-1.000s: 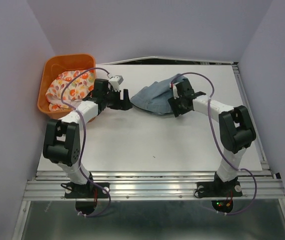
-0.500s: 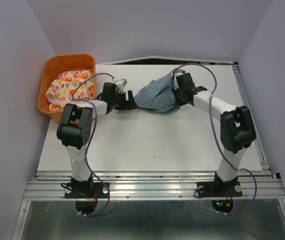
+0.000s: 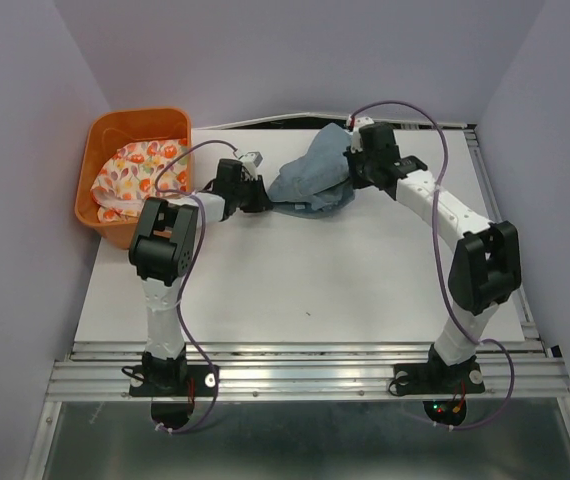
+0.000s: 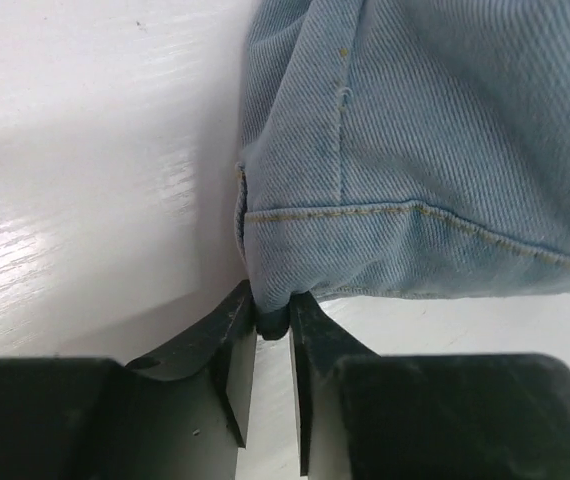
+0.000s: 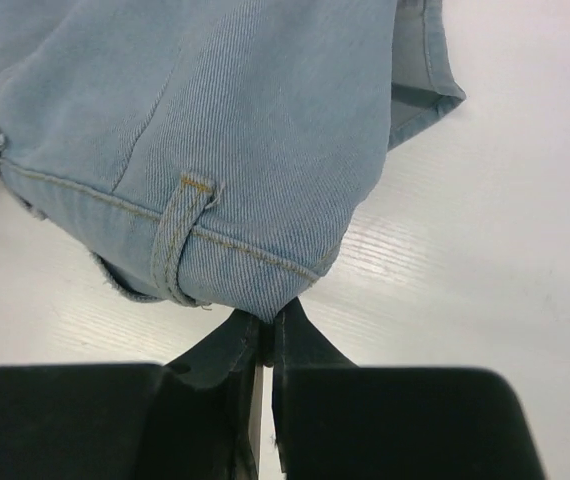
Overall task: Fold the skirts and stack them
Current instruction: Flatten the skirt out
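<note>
While the denim skirt (image 3: 310,182) sits bunched in a heap near the middle of the table's (image 3: 295,270) far edge, each arm has hold of one end of it. The left gripper (image 4: 272,318) is nipped narrow on a stitched hem corner at the heap's left side, with a small fold of cloth squeezed between the jaw tips, low against the table. The right gripper (image 5: 268,325) is pinched almost closed on the waistband edge just beside a belt loop (image 5: 177,235), on the heap's right side. From above, that end seems raised well off the surface. The floral skirt (image 3: 135,175) lies crumpled in the orange basket (image 3: 100,135) at the far left corner.

To my eye the step in hand is opening the denim out flat so it can be folded; nothing is folded or stacked yet. Both pinches are shallow, right at the edge of the cloth, so I'd draw the two ends apart slowly and evenly, since a jerk could pull the thick denim out of either grip. Lifting both ends together should let the middle hang free and shake out its creases. I'd then bring it toward the near side, where there is bare table, and lay it down taut, without twisting waistband against hem.
</note>
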Available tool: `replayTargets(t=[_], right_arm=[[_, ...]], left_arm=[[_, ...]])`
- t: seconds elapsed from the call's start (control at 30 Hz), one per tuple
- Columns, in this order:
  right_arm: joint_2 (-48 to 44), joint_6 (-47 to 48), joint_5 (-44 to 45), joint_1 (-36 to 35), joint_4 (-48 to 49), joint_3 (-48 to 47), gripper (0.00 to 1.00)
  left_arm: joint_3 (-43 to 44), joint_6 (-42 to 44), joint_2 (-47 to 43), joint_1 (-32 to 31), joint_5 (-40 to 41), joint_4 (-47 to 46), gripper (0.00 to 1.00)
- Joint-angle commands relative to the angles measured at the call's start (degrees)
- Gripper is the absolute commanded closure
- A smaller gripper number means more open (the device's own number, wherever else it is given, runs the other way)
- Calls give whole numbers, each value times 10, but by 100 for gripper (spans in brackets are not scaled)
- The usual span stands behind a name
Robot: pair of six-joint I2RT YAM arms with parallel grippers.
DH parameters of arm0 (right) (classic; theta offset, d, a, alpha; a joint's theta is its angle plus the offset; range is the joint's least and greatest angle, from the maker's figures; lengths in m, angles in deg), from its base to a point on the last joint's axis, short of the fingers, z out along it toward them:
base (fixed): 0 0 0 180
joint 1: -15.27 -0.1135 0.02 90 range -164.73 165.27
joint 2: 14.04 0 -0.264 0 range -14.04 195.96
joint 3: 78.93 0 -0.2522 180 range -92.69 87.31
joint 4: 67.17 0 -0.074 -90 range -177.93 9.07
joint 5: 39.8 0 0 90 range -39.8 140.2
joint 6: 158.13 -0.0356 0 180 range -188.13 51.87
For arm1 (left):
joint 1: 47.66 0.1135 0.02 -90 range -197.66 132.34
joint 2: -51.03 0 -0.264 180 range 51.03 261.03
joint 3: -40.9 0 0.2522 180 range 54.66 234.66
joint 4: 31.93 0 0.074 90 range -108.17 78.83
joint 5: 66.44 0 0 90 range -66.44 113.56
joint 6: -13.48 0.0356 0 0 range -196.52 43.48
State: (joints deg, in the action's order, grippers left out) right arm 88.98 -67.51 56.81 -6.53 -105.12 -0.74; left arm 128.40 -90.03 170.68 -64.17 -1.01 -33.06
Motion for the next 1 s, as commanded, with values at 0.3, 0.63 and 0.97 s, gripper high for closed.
replayTargets(t=[0.3,0.63,0.97], right_arm=[[-100,45,-1,102,3,-78,99],[-232,135,38,113,-78,58,99],[-160,16,-35,169,-117,-104,99]], left_arm=[[134,203,-151,10,109,237,100],[151,512,-325,-2,197,467,100],[273,424,-313,-6,82,440,100]])
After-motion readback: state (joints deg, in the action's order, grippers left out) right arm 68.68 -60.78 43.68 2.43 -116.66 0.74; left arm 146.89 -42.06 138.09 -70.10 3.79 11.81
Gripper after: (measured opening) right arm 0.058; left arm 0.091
